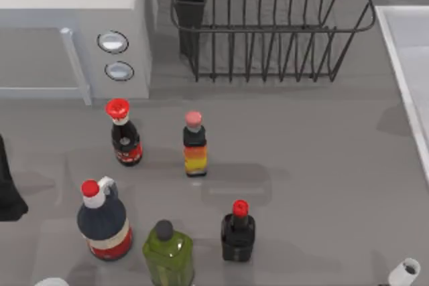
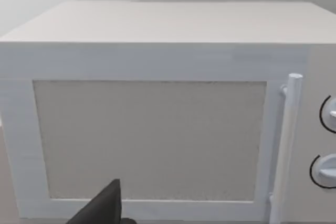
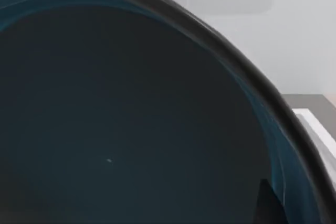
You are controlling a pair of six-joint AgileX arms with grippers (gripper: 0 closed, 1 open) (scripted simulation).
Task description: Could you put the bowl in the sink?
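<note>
The bowl (image 3: 136,129) sits very close in the right wrist view, its dark blue inside curving under a dark rim. My right gripper (image 3: 282,209) is shut on the bowl's rim. One dark finger (image 3: 270,205) lies against the inner wall, and the other is hidden behind it. Past the bowl's edge is a white corner of the sink (image 3: 315,129). The top view has the sink (image 1: 410,65) along the table's right edge. My left gripper (image 1: 8,189) is parked at the left edge, facing the microwave.
A white microwave (image 1: 74,25) stands at the back left and a black wire dish rack (image 1: 268,25) at the back middle. Several bottles (image 1: 194,145) stand across the left and middle front. A white cylindrical part (image 1: 404,272) pokes in at the front right corner.
</note>
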